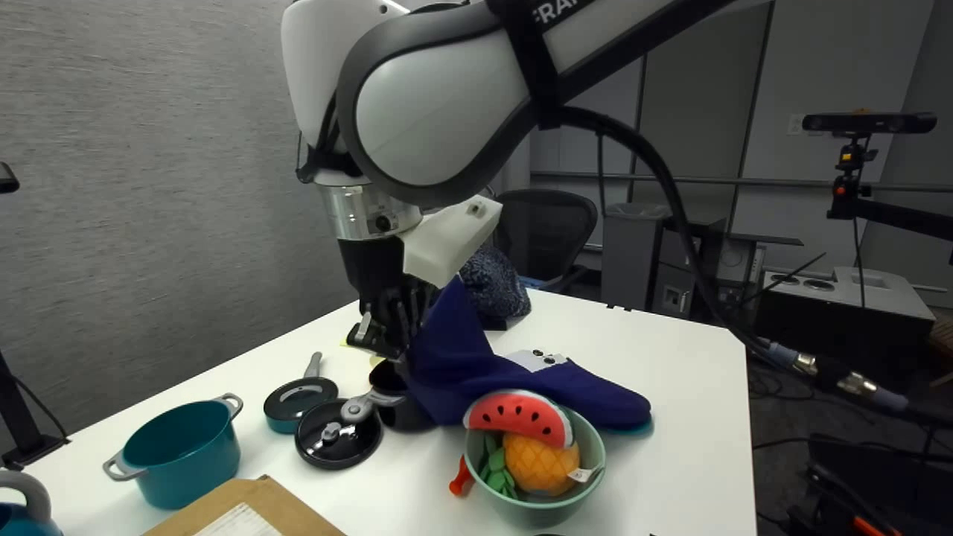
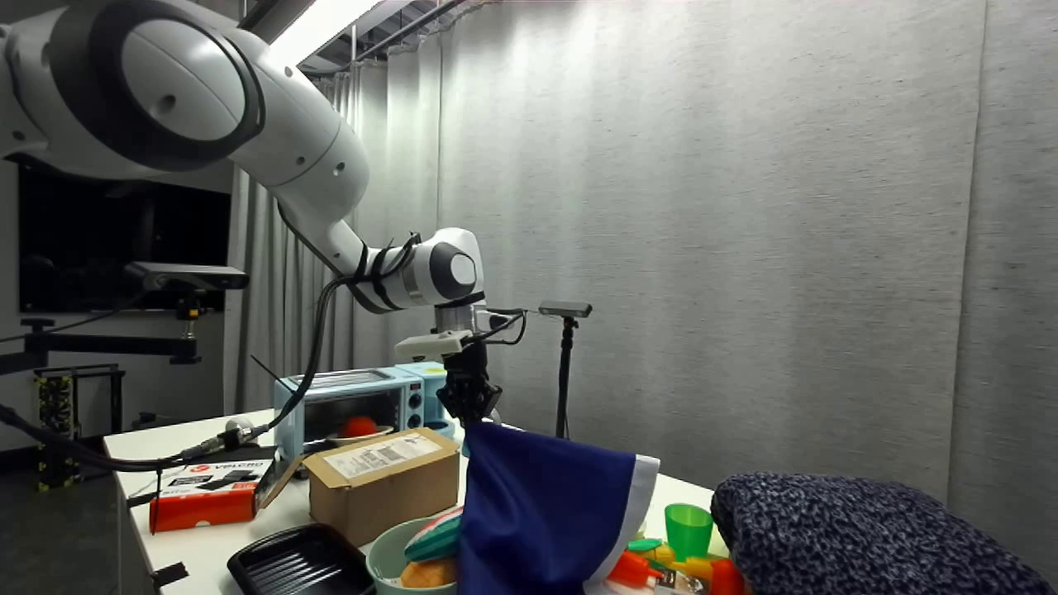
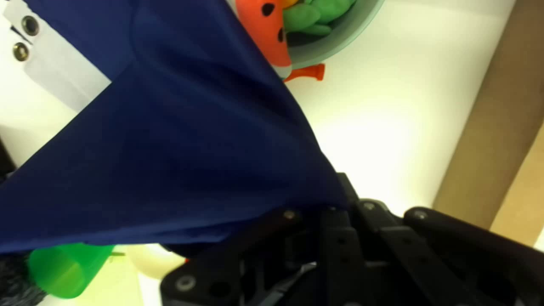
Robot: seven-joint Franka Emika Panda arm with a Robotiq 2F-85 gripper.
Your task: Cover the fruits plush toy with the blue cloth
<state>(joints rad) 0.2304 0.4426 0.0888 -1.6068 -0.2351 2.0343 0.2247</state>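
The pale green bowl (image 1: 537, 514) holds a red watermelon plush (image 1: 517, 414) and an orange pineapple plush (image 1: 540, 463). The bowl (image 2: 382, 564) and watermelon (image 2: 435, 535) also show in an exterior view. My gripper (image 1: 402, 350) is shut on a corner of the blue cloth (image 1: 465, 383) and holds it raised beside the bowl. The cloth (image 2: 545, 512) hangs slanting down to the table, its rest lying behind the bowl. In the wrist view the gripper (image 3: 342, 204) pinches the cloth (image 3: 191, 148), which hides part of the watermelon (image 3: 264, 29). Both plush fruits are mostly exposed.
A teal pot (image 1: 179, 450), a small pan (image 1: 299, 402), a black lid (image 1: 339, 439) and a cardboard box (image 2: 384, 487) stand near the gripper. A black tray (image 2: 302, 566) is beside the bowl. A speckled navy mound (image 2: 860, 529) and green cup (image 2: 688, 530) stand past the cloth.
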